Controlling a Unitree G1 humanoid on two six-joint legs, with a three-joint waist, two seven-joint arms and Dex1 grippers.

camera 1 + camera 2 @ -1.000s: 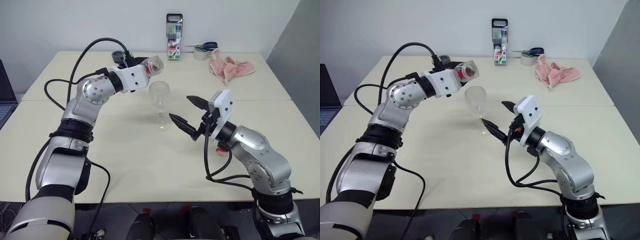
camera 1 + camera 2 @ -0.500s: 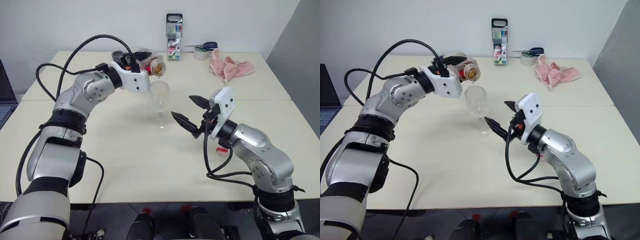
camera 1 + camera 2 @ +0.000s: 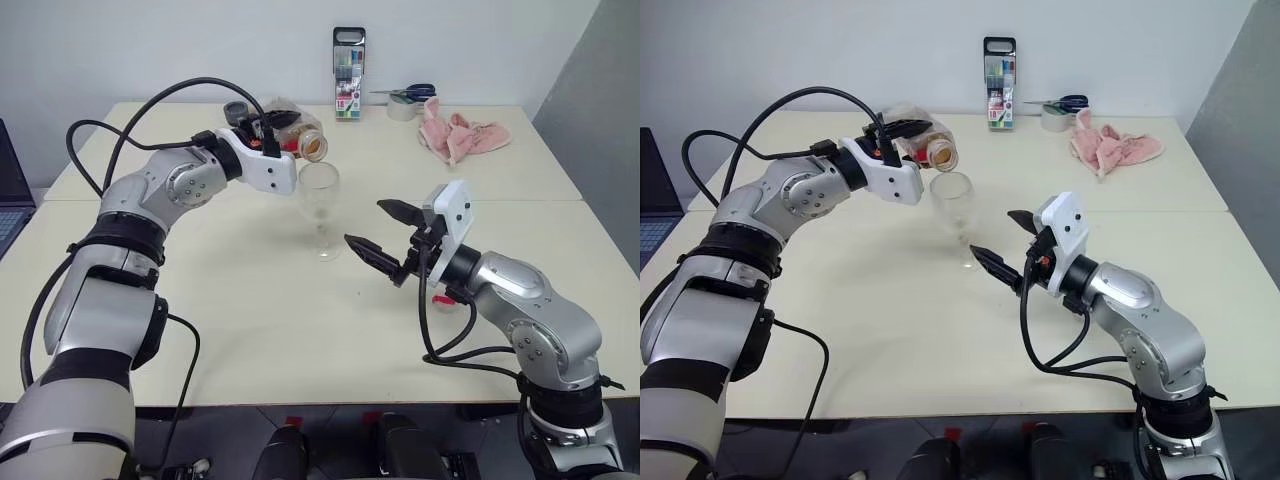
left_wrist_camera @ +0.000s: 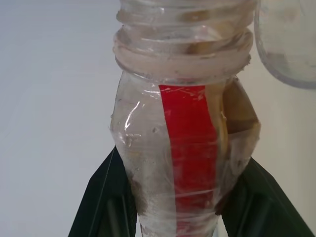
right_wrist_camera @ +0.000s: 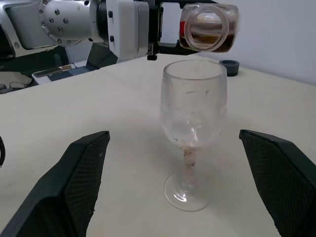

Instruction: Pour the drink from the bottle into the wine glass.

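Since a second ago the left gripper (image 3: 268,128) has rolled, tipping the bottle (image 3: 298,138) it clamps further over so its open mouth hangs just above the wine glass (image 3: 319,205) rim. Amber drink (image 5: 207,40) pools inside the bottle's neck. The glass stands upright on the table (image 3: 250,300). Just beside the glass, the right gripper (image 3: 380,235) holds nothing, its jaws spread wide.
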